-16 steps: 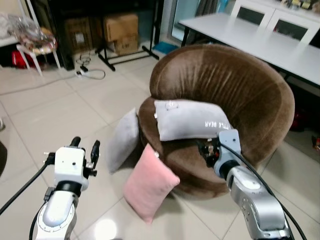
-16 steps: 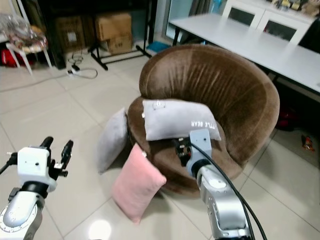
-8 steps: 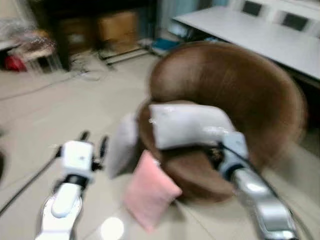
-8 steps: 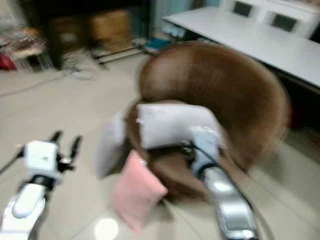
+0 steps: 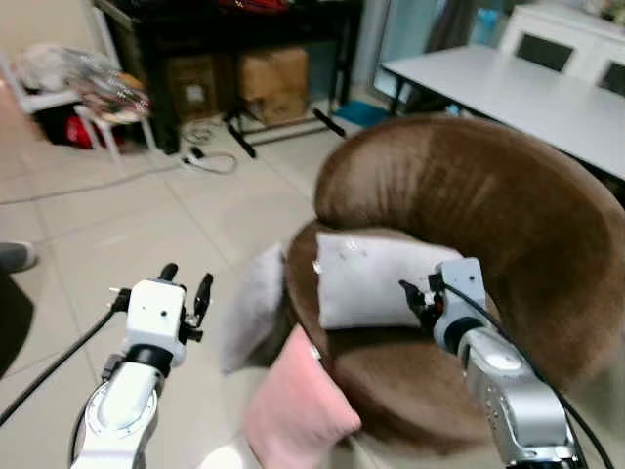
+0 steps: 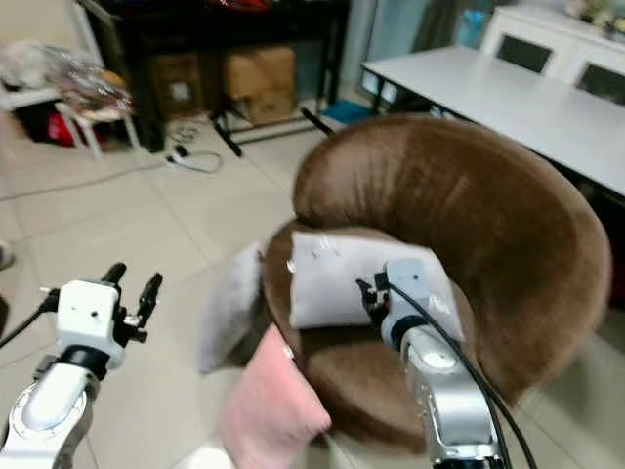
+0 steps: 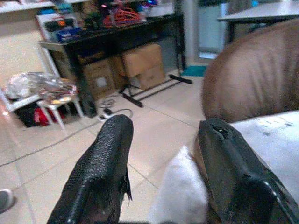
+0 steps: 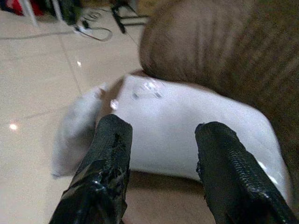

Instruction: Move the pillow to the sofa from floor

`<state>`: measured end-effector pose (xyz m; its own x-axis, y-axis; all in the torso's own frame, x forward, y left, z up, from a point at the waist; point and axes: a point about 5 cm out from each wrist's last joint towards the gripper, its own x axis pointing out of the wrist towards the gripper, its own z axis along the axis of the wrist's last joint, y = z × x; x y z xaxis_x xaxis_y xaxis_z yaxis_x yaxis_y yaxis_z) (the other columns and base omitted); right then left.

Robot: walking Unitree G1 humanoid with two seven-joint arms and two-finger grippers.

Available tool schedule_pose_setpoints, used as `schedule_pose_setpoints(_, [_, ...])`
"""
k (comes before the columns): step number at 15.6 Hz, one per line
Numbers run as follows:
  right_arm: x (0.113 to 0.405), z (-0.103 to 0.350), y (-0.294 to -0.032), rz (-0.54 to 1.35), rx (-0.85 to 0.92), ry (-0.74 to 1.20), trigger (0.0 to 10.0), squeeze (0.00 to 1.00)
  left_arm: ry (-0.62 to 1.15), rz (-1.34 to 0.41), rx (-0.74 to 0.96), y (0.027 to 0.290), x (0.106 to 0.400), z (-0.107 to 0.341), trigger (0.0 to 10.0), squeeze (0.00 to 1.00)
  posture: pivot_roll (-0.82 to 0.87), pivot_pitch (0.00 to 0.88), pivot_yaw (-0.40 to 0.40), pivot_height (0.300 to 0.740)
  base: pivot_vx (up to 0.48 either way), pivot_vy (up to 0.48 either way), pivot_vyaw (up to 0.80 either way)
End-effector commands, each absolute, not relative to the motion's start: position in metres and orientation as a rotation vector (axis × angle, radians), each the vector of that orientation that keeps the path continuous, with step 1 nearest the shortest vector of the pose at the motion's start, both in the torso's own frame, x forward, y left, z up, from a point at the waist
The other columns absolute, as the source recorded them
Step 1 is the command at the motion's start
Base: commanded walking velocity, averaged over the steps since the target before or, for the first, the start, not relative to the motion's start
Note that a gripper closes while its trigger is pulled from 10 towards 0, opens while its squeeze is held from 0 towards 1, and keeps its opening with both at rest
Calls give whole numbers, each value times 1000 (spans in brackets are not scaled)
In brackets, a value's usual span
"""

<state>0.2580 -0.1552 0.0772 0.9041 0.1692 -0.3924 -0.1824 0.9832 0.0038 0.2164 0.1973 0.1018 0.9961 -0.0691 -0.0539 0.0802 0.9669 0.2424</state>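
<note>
A pink pillow (image 5: 298, 415) stands on the floor, leaning against the front of the round brown sofa (image 5: 469, 195). A grey pillow (image 5: 256, 305) leans on the sofa's left side, also on the floor. A pale grey pillow (image 5: 376, 278) lies on the seat. My right gripper (image 5: 418, 298) hovers open at that pillow's right end, with nothing between its fingers (image 8: 112, 140). My left gripper (image 5: 186, 288) is open and empty over the tiles, left of the grey floor pillow (image 7: 180, 191).
A white table (image 5: 508, 93) stands behind the sofa. At the back are a black shelf with cardboard boxes (image 5: 273, 73), a floor cable (image 5: 205, 161) and a white stool (image 5: 107, 98). A shoe (image 5: 15, 256) sits at the far left. Open tiles lie to the left.
The camera swung through a blur, so the whole scene has shifted. My right gripper now overlaps the seat pillow's right end instead of sitting below it. The pillows have not moved.
</note>
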Motion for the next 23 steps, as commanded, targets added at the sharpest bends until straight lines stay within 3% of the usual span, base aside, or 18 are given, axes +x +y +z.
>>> schedule_pose_setpoints(1, [260,82,-149,203,-32,382,10000,0,46,-67,260,201,216,103,10000,0,-2,0,-86,740,379,0,0])
schedule_pose_setpoints(10, [260,80,-151,200,-23,377,10000,0,31,-41,231,202,215,103,10000,0,1,0,-90,735,284,0,0])
schedule_pose_setpoints(23, [258,76,-155,202,-28,382,10000,0,15,1,272,203,210,100,10000,0,1,0,-107,595,0,0,0])
